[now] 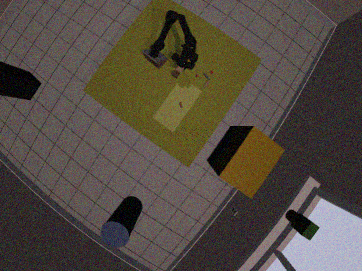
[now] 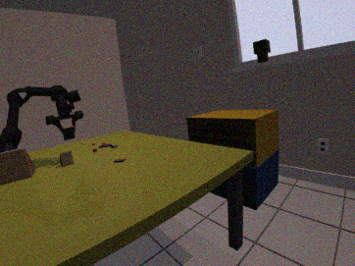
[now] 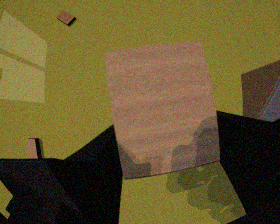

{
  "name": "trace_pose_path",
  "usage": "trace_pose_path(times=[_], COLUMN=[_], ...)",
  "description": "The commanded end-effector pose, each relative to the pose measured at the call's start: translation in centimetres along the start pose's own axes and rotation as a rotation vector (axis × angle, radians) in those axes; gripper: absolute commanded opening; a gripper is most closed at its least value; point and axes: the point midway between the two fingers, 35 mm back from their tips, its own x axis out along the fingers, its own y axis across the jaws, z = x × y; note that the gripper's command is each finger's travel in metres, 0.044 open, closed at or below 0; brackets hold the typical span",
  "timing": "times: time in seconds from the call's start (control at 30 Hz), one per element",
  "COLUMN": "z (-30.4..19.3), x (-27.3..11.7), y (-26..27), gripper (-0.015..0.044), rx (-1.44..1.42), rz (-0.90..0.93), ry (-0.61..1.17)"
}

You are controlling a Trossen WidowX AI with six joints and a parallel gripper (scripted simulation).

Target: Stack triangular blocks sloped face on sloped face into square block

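Observation:
My gripper is shut on a pinkish-brown triangular block and holds it above the table. A broad rectangular face of this block fills the middle of the wrist view; its slope cannot be made out. The other triangular block stands on the yellow table, below the held one and apart from it. A brown thing with a grey-blue face at the right edge of the wrist view may be this block; I cannot tell.
A large pinkish-brown box-like thing stands near the arm's base. Small reddish pieces lie on the table. A bright patch of light falls across the tabletop.

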Motion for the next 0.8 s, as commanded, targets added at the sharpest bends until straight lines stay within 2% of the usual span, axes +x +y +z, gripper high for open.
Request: trace_pose_path(times=[0.0,0.43,0.77], z=[-1.4,-4.1,-4.0], x=[-1.1,-2.7,1.7], y=[-1.3,-4.4,-4.1], gripper=[0.0,0.0,0.0], rx=[0.002,0.003,0.003], rz=[0.006,0.004,0.005], ry=[-0.003,-0.001,-0.001])
